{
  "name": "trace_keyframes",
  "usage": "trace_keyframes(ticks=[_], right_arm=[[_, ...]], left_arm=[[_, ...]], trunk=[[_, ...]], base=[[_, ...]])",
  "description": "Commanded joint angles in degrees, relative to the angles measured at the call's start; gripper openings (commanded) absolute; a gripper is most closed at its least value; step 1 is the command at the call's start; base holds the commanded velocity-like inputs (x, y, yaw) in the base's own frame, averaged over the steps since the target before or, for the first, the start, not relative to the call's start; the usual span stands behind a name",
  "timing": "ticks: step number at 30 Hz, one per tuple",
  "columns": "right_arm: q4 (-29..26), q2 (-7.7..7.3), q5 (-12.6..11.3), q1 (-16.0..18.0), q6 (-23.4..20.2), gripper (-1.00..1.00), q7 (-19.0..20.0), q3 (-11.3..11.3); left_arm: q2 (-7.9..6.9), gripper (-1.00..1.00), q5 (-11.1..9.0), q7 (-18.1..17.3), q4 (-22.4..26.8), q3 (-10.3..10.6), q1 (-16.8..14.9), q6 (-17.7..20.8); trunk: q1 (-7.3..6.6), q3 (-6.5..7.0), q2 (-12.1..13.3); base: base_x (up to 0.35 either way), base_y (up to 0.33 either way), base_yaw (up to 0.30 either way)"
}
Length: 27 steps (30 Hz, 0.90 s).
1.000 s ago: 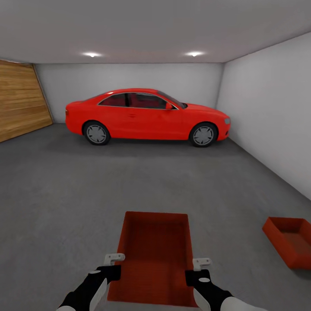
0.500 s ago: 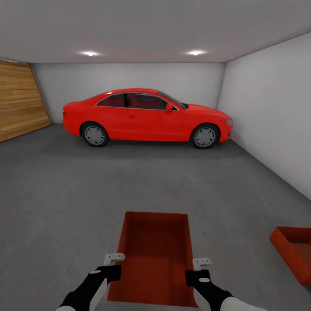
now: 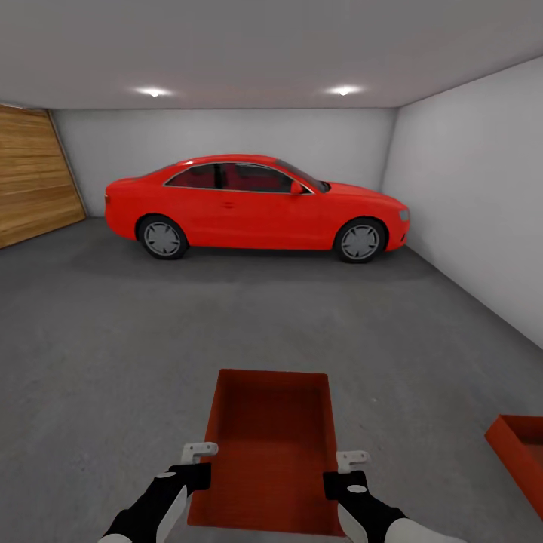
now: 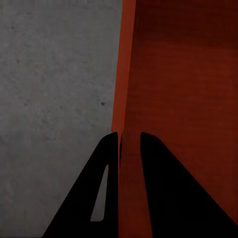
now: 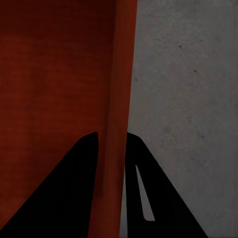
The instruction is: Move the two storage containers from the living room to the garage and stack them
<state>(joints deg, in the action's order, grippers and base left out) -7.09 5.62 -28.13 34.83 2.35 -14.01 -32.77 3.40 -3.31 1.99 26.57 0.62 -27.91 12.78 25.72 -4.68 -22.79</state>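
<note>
Looking out from the head, I see the garage with its grey-white walls (image 3: 467, 188) and a wood door (image 3: 34, 177) on the left. The dark grey floor (image 3: 113, 339) spreads out wide in front of me. A red car (image 3: 253, 207) sits sideways by the far wall. Close to me, in the middle, I hold one storage container (image 3: 271, 445), an open orange-red bin held up over the floor, with its long side pointing away from me. The other container (image 3: 520, 452) rests on the floor to my right, and I see just a corner of it at the picture's edge, well apart from the one I hold. My left gripper (image 4: 130, 144) is clamped on the held bin's left wall, one finger on each side of it. My right gripper (image 5: 111, 141) pinches the right wall the same way, tight on the thin rim.
</note>
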Motion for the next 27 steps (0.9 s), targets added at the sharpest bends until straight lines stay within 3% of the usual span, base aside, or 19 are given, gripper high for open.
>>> trace_keyframes(ticks=[1,27], right_arm=[[0.67,-0.43,-0.95,0.07,0.37,-1.0,-0.67,-0.62],[0.67,-0.44,-0.95,0.07,0.37,-1.0,-0.67,-0.62]], left_arm=[[-0.06,-1.0,0.8,0.65,0.24,0.17,-0.04,0.4],[-0.06,-1.0,0.85,0.65,0.24,0.17,-0.04,0.38]], trunk=[[0.07,-0.12,-0.12],[0.07,-0.12,-0.12]], base=[[0.323,0.0,0.0],[0.323,0.0,0.0]])
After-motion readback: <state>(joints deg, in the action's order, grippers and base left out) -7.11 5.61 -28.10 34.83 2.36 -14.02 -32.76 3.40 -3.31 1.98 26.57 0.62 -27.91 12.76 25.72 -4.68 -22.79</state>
